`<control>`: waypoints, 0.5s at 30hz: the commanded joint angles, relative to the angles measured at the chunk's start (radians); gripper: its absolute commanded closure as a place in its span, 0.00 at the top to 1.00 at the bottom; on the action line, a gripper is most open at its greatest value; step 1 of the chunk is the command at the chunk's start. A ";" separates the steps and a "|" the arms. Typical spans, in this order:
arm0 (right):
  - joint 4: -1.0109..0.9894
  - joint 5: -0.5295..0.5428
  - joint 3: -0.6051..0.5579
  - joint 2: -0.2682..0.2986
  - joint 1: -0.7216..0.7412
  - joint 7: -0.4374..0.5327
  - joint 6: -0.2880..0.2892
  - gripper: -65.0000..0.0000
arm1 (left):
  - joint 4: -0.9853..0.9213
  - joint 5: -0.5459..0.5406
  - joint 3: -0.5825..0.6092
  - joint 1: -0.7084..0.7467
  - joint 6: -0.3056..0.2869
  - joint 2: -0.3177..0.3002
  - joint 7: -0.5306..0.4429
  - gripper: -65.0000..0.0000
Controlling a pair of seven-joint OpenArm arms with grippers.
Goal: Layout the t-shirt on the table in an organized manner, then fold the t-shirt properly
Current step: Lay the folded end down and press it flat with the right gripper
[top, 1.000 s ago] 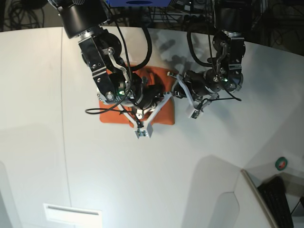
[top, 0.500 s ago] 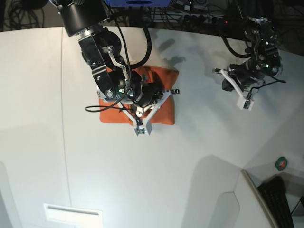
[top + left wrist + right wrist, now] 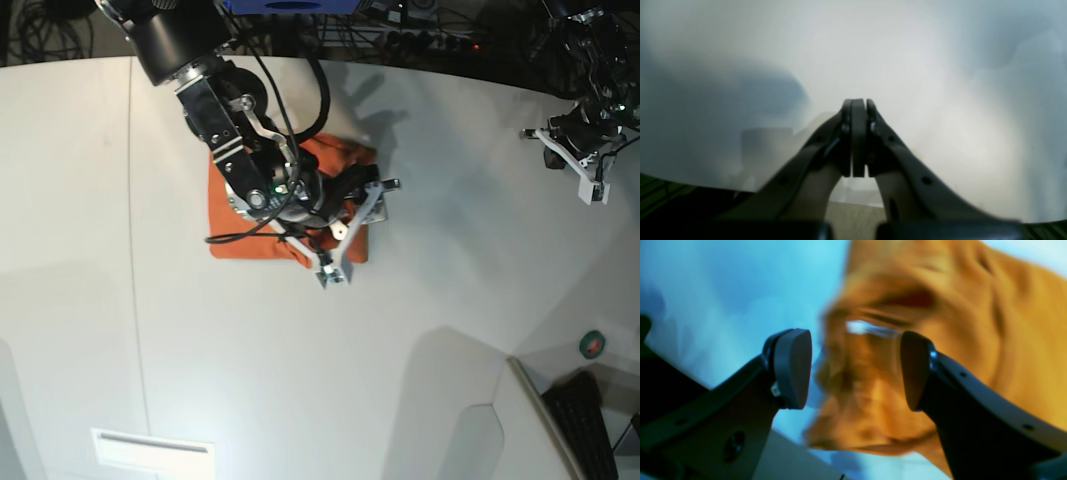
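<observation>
Folded orange cotton t-shirt lying on the smooth white surface.
The right hand hovers over the shirt's near right edge, jaws spread wide and gripping nothing. The left hand is well apart at the far side, jaws pressed together and empty.

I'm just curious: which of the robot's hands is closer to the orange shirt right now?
The right hand. It is open directly over the t-shirt edge. The left hand is shut, far off across the table.
</observation>
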 commanded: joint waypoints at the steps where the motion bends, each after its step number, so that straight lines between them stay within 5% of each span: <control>1: 0.018 0.006 -0.028 -0.013 0.025 0.013 0.005 0.61 | 0.022 -0.008 -0.005 -0.007 -0.004 -0.014 -0.017 0.00; 6: 0.110 0.006 -0.069 -0.005 0.032 -0.047 0.005 0.51 | 0.014 -0.008 -0.045 -0.003 -0.004 -0.045 -0.020 0.00; 11: 0.296 0.001 0.061 0.046 -0.058 -0.106 0.005 0.00 | -0.014 -0.008 -0.197 -0.007 -0.007 -0.059 -0.020 0.00; 15: 0.225 0.000 0.161 0.050 -0.052 -0.066 0.005 0.00 | -0.014 -0.008 -0.224 -0.005 -0.099 -0.064 -0.019 0.00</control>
